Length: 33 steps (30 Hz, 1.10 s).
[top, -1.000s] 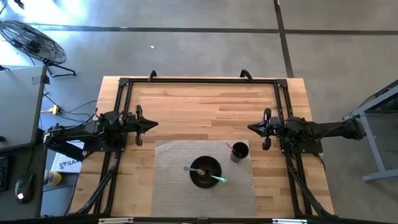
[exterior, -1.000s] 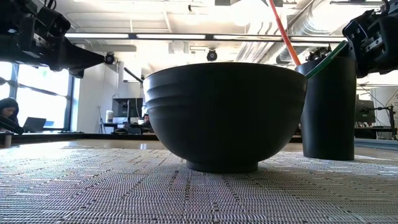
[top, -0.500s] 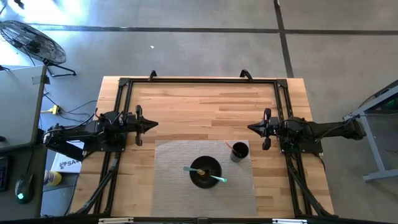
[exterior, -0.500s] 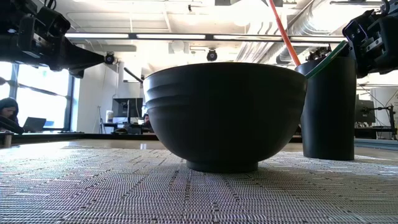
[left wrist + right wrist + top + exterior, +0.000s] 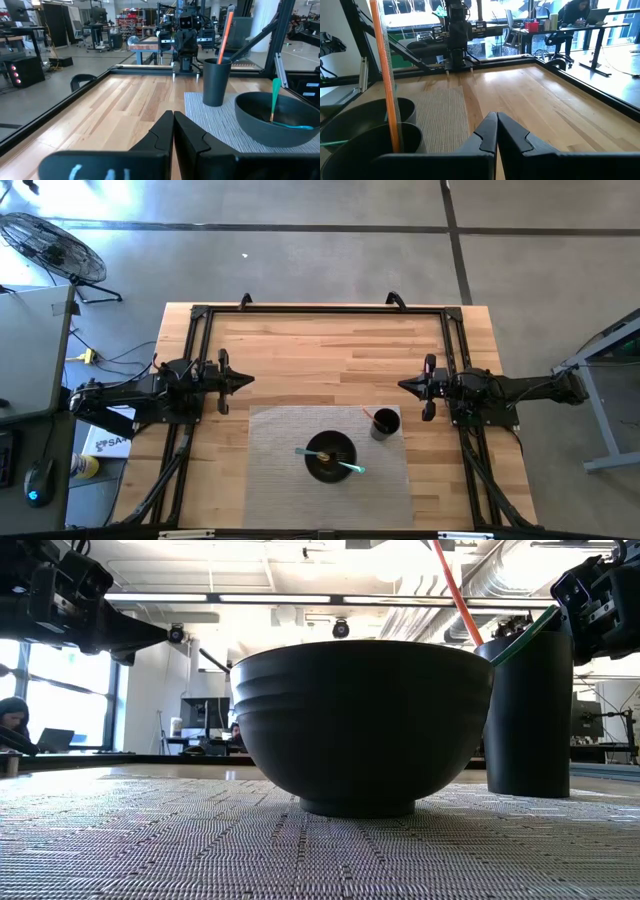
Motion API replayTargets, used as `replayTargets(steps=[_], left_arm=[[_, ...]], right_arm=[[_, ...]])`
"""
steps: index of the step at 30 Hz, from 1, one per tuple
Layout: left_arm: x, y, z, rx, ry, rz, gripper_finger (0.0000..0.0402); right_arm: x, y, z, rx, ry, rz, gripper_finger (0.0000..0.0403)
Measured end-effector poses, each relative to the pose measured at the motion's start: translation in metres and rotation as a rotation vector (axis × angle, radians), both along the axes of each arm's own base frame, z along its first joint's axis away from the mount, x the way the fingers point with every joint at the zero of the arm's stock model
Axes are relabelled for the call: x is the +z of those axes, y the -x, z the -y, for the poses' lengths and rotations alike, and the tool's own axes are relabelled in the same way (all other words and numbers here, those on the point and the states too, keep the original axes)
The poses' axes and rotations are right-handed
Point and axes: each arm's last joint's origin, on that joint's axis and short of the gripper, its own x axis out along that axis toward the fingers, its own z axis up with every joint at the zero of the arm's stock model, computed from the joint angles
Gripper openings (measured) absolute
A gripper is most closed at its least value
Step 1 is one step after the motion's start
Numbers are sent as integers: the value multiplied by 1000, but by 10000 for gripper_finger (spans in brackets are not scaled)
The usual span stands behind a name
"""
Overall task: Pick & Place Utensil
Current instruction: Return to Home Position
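From above, left gripper (image 5: 250, 380) and right gripper (image 5: 401, 386) flank the desk (image 5: 320, 350); blue fork (image 5: 306, 451) and green spoon (image 5: 351, 468) lie in the black bowl (image 5: 330, 442), orange straw (image 5: 371, 416) in the black cup (image 5: 386, 425). Wrist views show us both closed, empty: homing, we judge, needs only settling.

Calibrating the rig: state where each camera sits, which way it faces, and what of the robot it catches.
High: overhead, straight down on the table; both arms whole, left gripper and right gripper pointing at each other.
Low: at mat level, looking past the black bowl and black cup; left arm and right arm in upper corners.
Left wrist: faces the right arm across the table, over its own shut fingers.
Right wrist: faces the left arm, over its own shut fingers.
Shared: all four show the orange straw.
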Motion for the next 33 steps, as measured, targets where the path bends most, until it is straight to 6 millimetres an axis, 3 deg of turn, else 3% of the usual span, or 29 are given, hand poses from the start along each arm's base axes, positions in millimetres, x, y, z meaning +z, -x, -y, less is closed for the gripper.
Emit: replayTargets(steps=[33], left_arm=[[0,0,6,-56,0,1,8]], right_arm=[[0,0,0,0,0,0,1]])
